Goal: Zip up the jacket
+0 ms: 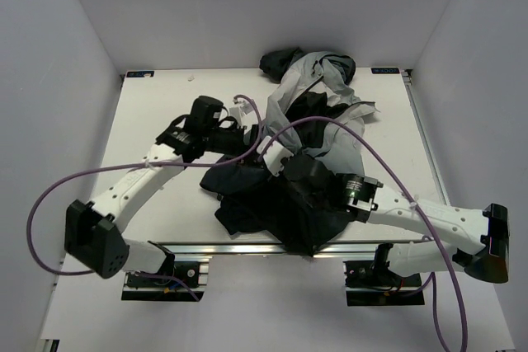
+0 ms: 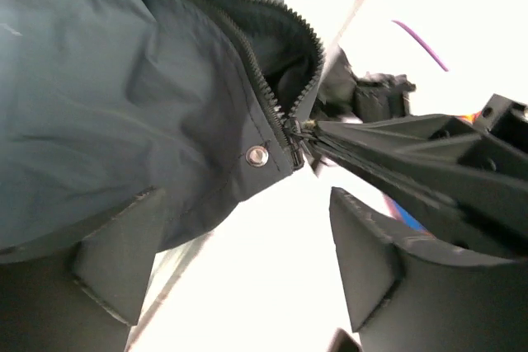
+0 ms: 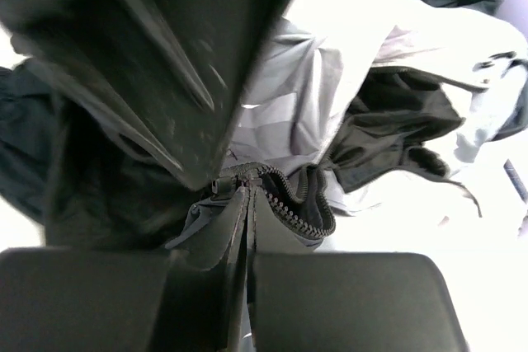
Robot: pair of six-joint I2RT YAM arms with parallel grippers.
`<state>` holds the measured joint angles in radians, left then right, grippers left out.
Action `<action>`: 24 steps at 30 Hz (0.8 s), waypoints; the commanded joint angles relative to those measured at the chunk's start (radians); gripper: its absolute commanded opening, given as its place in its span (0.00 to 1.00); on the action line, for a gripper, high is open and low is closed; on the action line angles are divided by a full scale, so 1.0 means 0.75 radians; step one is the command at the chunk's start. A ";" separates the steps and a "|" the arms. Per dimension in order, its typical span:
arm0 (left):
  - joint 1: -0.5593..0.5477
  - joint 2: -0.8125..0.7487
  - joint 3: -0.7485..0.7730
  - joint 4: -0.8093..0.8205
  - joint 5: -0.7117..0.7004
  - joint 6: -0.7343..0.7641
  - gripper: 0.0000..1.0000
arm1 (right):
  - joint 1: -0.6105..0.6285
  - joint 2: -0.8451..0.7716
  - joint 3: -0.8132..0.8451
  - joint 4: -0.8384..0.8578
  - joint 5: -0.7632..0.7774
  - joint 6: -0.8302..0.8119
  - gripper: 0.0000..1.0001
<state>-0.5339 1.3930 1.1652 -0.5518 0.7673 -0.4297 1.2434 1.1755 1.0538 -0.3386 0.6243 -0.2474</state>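
Both arms share one build, we note: the left arm [image 1: 132,187] and the right arm [image 1: 429,220] have white links and bulky black joint housings, with a purple cable [image 1: 30,224] trailing off each. We see a green ring mark [image 1: 353,188] on the right wrist. The left gripper [image 2: 246,204] has matte black, wedge-shaped fingers [image 2: 115,261].

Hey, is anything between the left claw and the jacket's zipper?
Nothing visible. The jacket hangs beyond the fingers of the open left claw; the right claw, shut, pinches the zipper at its bottom end beside them.
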 commanded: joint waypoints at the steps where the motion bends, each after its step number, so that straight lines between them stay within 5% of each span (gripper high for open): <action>1: -0.006 -0.170 0.054 -0.042 -0.215 0.145 0.91 | -0.056 -0.027 0.123 -0.107 -0.128 0.127 0.00; 3: -0.006 -0.263 0.024 0.022 -0.307 0.168 0.98 | -0.095 -0.015 0.186 -0.166 -0.253 0.203 0.00; 7: -0.006 -0.346 0.007 0.112 -0.365 0.072 0.97 | -0.218 0.014 0.260 -0.240 -0.468 0.307 0.00; 13: -0.012 -0.421 -0.246 0.502 0.097 -0.294 0.75 | -0.298 0.028 0.270 -0.230 -0.673 0.475 0.00; 24: -0.198 -0.501 -0.502 0.744 -0.115 -0.605 0.80 | -0.304 -0.045 0.084 -0.062 -0.781 0.634 0.00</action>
<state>-0.6422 1.0409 0.8028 -0.0757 0.7433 -0.8005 1.0203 1.1900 1.1568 -0.4828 0.0883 0.1741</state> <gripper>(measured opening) 0.794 0.009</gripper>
